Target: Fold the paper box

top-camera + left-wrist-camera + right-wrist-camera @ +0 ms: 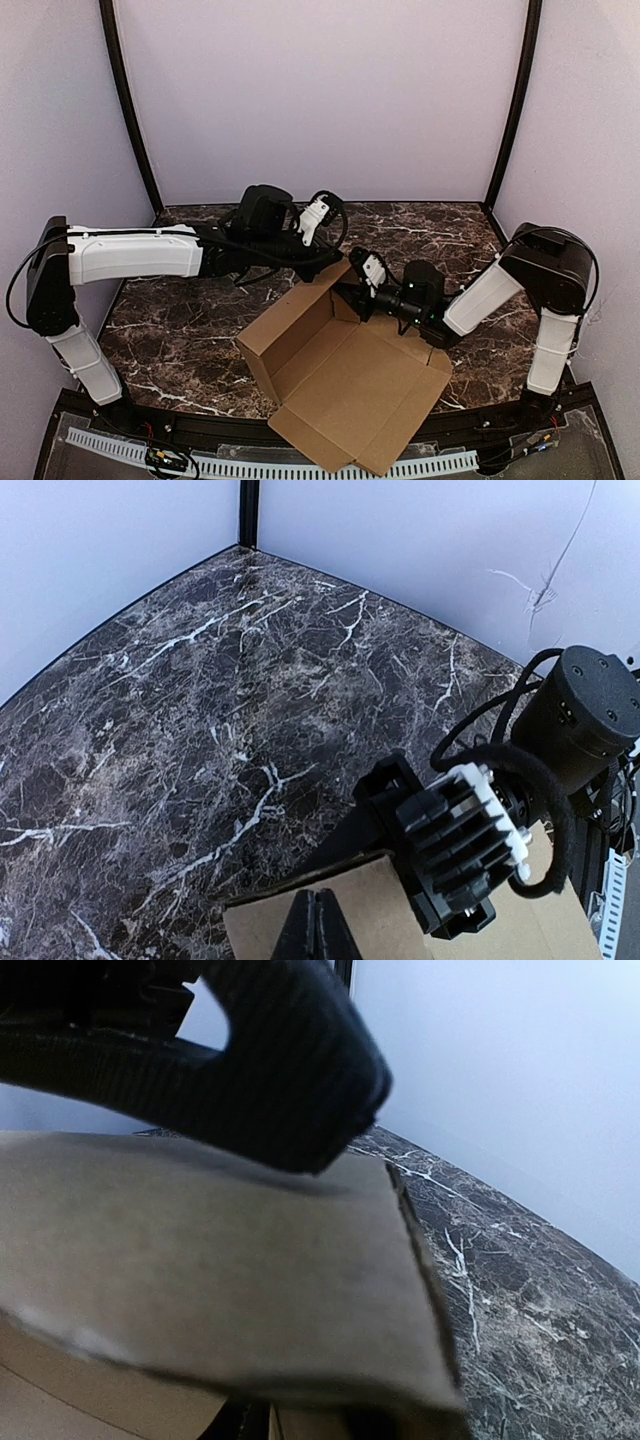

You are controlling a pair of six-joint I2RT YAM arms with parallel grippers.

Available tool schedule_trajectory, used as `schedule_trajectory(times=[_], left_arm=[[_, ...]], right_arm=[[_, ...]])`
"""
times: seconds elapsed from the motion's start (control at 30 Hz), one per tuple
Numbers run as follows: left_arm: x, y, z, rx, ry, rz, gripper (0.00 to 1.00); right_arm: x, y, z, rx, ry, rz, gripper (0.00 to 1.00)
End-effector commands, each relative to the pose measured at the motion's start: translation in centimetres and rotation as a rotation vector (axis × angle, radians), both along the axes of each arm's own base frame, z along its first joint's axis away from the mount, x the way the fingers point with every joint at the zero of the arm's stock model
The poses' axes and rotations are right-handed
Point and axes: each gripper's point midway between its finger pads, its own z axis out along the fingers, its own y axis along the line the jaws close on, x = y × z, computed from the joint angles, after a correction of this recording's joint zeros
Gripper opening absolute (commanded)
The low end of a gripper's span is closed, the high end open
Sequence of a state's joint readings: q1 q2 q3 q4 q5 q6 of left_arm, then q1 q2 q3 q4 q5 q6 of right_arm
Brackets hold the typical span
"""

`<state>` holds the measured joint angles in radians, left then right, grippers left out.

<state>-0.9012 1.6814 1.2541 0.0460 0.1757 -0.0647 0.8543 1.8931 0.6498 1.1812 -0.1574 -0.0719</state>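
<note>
Pale lilac walls (320, 100) enclose a dark marble table (180, 330). The paper box (340, 380) lies from the centre toward 6 o'clock. It is half formed, with walls raised on its 9 and 12 o'clock sides and a flat panel spreading toward 5 o'clock.

The left gripper (337, 262) is at the box's 12 o'clock corner. Its fingers (300, 930) are pressed together with only a thin slit between them, in front of a cardboard panel.

The right gripper (348, 292) reaches in from 3 o'clock and straddles the far wall, with one finger (280, 1080) on top of the cardboard and a dark part beneath.
</note>
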Motion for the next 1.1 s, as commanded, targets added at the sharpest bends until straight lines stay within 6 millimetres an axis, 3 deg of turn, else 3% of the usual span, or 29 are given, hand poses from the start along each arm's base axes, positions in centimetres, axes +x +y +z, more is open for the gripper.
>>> schedule_trajectory(times=[0.0,0.33,0.53,0.83,0.9,1.0,1.07], left_arm=[[-0.2,0.7,-2.4,0.073,0.056,0.012,0.01],[-0.4,0.6,-3.7,0.103,0.084,0.007,0.01],[-0.4,0.2,-4.2,0.119,0.093,-0.003,0.01],[-0.5,-0.2,-4.8,0.139,0.103,-0.003,0.01],[-0.5,-0.2,-4.8,0.141,0.104,-0.005,0.01],[-0.5,-0.3,-4.7,0.141,0.105,-0.005,0.01],[-0.5,-0.3,-4.7,0.14,0.106,-0.004,0.01]], right_arm=[[0.2,-0.6,0.0,0.011,-0.014,-0.018,0.28],[0.0,-1.6,0.0,0.015,-0.019,-0.05,0.34],[0.4,-2.3,-0.8,0.007,-0.012,-0.093,0.08],[0.9,-2.1,-1.1,0.015,-0.005,-0.102,0.23],[1.0,-1.9,-1.3,0.016,-0.003,-0.099,0.2],[1.0,-1.7,-1.6,0.012,0.003,-0.095,0.03],[1.2,-1.7,-2.1,0.01,0.007,-0.102,0.0]])
